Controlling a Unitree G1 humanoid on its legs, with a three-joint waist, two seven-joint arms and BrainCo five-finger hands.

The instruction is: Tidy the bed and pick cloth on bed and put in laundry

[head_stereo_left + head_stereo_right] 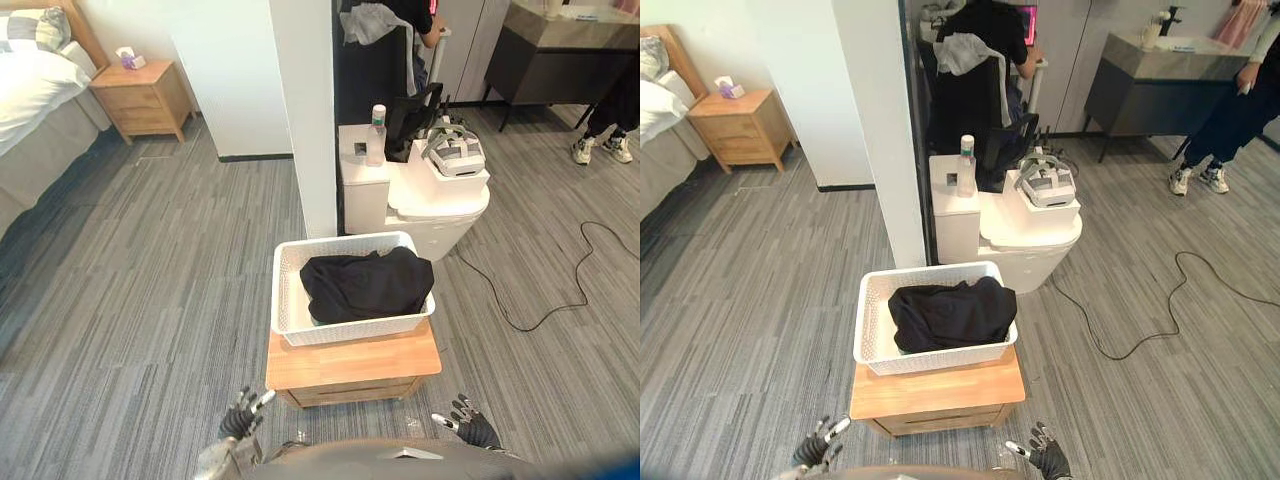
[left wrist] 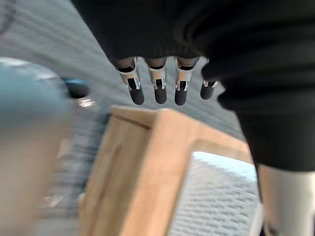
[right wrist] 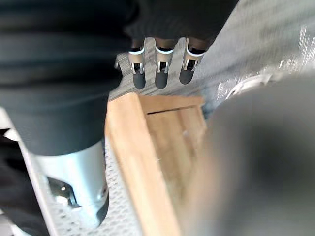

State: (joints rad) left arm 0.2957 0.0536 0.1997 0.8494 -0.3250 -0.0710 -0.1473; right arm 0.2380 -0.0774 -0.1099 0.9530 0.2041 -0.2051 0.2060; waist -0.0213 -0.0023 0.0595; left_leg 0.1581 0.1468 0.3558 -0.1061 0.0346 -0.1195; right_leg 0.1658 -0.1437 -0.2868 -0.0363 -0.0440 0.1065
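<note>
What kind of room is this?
Most likely a bedroom: there's a bed, a wooden nightstand beside it, and a white laundry basket holding a black cloth on a low wooden stand.

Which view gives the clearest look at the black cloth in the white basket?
The left eye view: the black cloth lies whole and central in the white basket. The right eye view shows the same. The wrist views catch the basket's mesh and the wooden stand.
</note>
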